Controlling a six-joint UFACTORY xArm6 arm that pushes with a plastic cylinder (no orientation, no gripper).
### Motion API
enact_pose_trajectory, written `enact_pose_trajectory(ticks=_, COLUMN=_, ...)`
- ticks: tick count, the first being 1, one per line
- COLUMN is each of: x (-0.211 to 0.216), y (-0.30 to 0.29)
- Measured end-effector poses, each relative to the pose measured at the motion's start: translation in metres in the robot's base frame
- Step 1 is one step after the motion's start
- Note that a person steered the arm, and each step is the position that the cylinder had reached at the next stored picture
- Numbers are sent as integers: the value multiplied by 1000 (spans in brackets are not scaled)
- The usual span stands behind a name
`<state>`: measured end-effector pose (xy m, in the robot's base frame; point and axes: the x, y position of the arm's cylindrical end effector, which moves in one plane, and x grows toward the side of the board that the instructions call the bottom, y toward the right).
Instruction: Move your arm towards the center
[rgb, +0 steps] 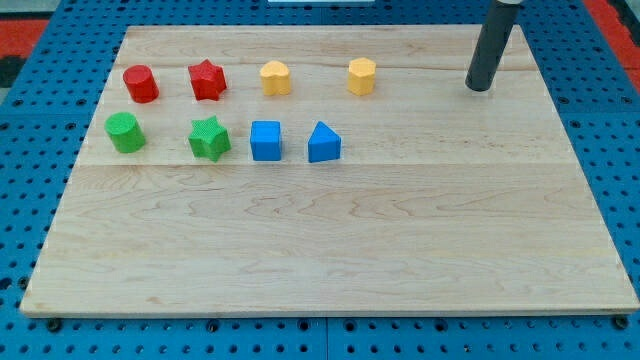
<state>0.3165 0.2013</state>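
My tip at surface 1 o'clock corner; centre lies toward 7 o'clock. Tool: plain rod, pinching nothing; yellow hexagonal block nearest, at 9 o'clock.

We see a wooden board on a blue pegboard. Toward ten o'clock sit two rows: red cylinder, red star, two yellow blocks; then green cylinder, green star, blue cube, blue wedge.

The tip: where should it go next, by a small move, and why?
Probably slide my tip toward the view's bottom-left. It stands near the board's top-right corner, right of the yellow blocks; the centre lies below the blue blocks, and that path looks free.
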Motion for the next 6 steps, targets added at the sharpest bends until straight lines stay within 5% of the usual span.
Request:
enact_pose_trajectory(ticks=3, x=19, y=-1)
enact_pose_trajectory(ticks=6, x=52, y=-111)
